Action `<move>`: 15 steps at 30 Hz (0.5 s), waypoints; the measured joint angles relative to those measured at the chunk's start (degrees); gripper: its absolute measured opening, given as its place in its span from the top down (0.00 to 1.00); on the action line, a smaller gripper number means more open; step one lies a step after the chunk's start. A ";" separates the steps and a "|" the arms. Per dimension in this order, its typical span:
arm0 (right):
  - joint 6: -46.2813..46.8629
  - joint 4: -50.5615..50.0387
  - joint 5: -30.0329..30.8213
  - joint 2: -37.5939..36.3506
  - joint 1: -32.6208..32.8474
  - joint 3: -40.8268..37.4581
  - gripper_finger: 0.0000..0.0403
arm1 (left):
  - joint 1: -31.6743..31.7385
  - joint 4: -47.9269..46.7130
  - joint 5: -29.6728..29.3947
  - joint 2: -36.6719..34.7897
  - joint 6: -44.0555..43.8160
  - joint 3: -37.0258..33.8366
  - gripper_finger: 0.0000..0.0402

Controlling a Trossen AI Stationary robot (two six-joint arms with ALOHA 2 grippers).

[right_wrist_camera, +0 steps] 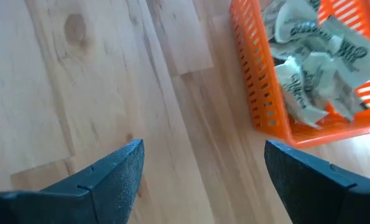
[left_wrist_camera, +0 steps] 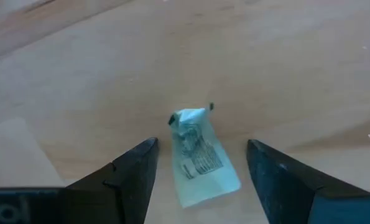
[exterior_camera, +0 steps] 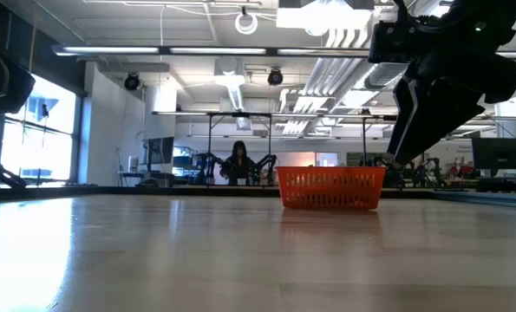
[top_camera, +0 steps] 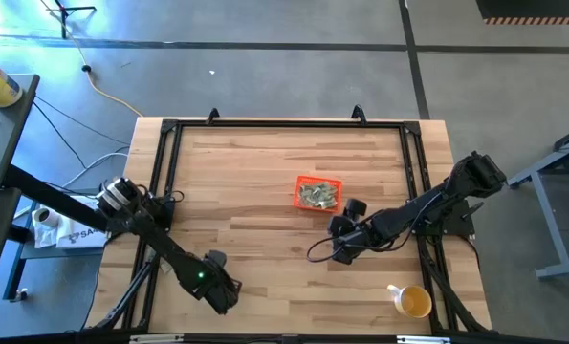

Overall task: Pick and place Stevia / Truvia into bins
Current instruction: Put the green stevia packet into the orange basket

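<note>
The orange bin (top_camera: 318,193) stands on the table right of its middle and holds several pale green and white sachets (right_wrist_camera: 315,74); it also shows in the low view (exterior_camera: 331,188). One crumpled sachet (left_wrist_camera: 200,158) lies on the wood near the table's near left part. My left gripper (left_wrist_camera: 200,180) is open above it, one finger on either side, with gaps to both. In the high view my left gripper (top_camera: 219,282) hides this sachet. My right gripper (right_wrist_camera: 203,177) is open and empty over bare wood, just near of the bin (right_wrist_camera: 265,81); it also shows in the high view (top_camera: 345,229).
A yellow cup (top_camera: 413,302) with a white handle stands at the table's near right corner. A black frame (top_camera: 284,124) runs around the tabletop. The right arm (exterior_camera: 440,78) hangs over the bin's right side in the low view. A person (exterior_camera: 238,165) sits far behind the table.
</note>
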 joint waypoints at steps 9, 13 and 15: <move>2.95 -1.34 -1.82 0.00 0.11 0.00 0.20 | 8.30 -0.86 -1.69 -0.14 17.93 -3.62 0.77; 7.55 -2.11 1.79 -1.20 2.95 -0.02 0.20 | 16.27 -2.43 -13.05 -1.14 29.49 -4.22 0.93; 10.91 -2.93 4.67 -2.55 5.15 -0.02 0.20 | 21.16 -1.78 -19.16 -1.97 34.97 -3.07 0.91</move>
